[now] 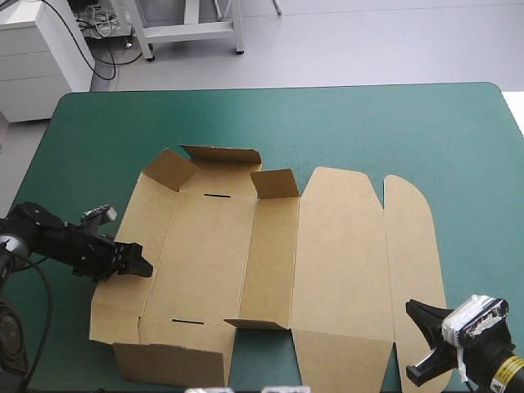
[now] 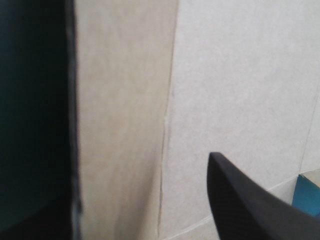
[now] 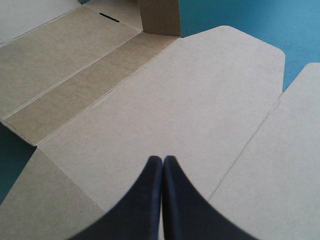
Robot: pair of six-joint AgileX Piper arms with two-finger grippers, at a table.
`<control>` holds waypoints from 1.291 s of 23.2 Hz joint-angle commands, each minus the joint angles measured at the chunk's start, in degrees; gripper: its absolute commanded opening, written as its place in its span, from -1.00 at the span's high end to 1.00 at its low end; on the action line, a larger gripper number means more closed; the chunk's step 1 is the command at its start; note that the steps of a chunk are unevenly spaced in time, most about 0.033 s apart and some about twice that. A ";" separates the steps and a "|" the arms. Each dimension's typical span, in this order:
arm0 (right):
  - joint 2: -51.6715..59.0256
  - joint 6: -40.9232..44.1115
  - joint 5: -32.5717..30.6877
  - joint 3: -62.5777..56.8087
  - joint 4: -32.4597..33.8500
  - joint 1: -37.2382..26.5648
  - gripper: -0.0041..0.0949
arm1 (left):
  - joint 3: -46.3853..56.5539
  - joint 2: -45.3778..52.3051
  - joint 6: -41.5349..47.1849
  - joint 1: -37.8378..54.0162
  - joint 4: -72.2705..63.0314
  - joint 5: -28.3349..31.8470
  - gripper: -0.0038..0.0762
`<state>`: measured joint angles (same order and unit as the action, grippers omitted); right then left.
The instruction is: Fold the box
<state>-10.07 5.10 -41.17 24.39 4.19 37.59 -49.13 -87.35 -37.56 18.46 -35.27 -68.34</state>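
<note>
- High view: the box (image 1: 327, 262) lies opened out near the middle of the teal-green tabletop (image 1: 368, 115). Most panels are flat, with small flaps (image 1: 274, 182) raised along the far edge and another turned up at the near left corner. The left gripper (image 1: 139, 266) sits at the sheet's left edge. The right gripper (image 1: 416, 315) is at the near right corner, by the rounded outer flap.
- Left wrist view: the box (image 2: 240, 75) fills most of the frame, with a crease (image 2: 167, 125) running along it. One black finger (image 2: 250, 205) lies over the board well off centre, so the fingers stand apart (the other is lost in the dark strip past the board's edge, possibly beneath it). I can see nothing gripped.
- Right wrist view: the fingers (image 3: 150, 200) meet in a single point, empty, over a broad flat panel of the box (image 3: 190, 100). Slotted panels and a raised flap lie ahead of them.
- Handling, as a judgement: the sheet looks light and stiff within each panel. It should bend only at the scored lines, and it will likely skid on the cover if pushed. The best hold is probably a free outer edge pinched close to a crease (the left side panel is nearest). The other arm could press the base flat meanwhile.
</note>
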 commanded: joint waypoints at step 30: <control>-0.56 -0.68 4.13 1.32 0.06 -0.07 0.96 | -36.06 1.47 -1.08 -48.70 54.47 19.50 0.92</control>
<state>-10.07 4.91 -41.17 24.32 4.14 37.59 -83.00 -87.91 -38.40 -26.64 12.97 -55.56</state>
